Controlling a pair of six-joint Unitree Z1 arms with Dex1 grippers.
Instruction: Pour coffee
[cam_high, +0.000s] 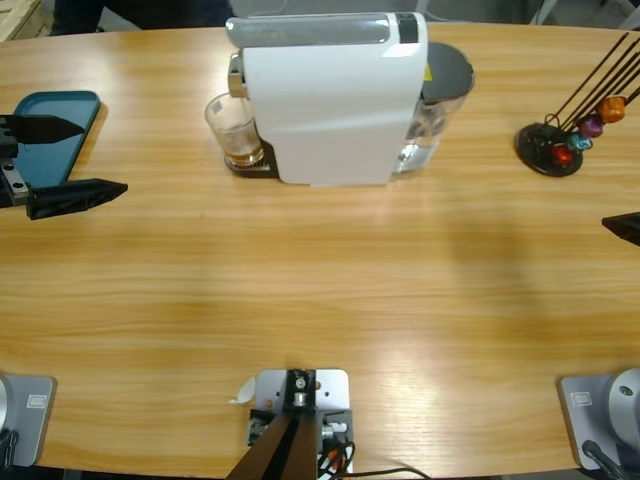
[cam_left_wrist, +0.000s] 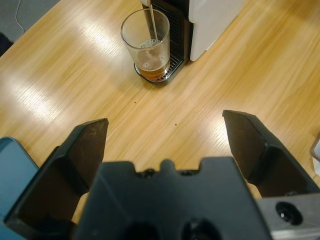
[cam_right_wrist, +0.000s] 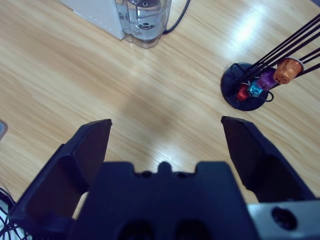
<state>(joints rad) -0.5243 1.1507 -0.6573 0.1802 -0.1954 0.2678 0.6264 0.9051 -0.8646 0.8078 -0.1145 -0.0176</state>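
1. The coffee (cam_left_wrist: 151, 67) lies shallow in a clear glass (cam_high: 233, 130) on the drip tray of the white coffee machine (cam_high: 335, 100), near the table's (cam_high: 320, 300) far edge.
2. The left gripper (cam_high: 85, 155), jaws apart, hovers at the left edge beside a blue tray (cam_high: 50, 130).
3. The right gripper (cam_right_wrist: 165, 135), jaws apart and empty, hangs near the capsule rack (cam_right_wrist: 250, 87) by the right edge.

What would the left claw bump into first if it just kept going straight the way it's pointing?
Probably the glass with a little coffee in it, standing on the drip tray of the white coffee machine. The left gripper is open and points across bare table roughly toward it, though the depth is hard to judge.
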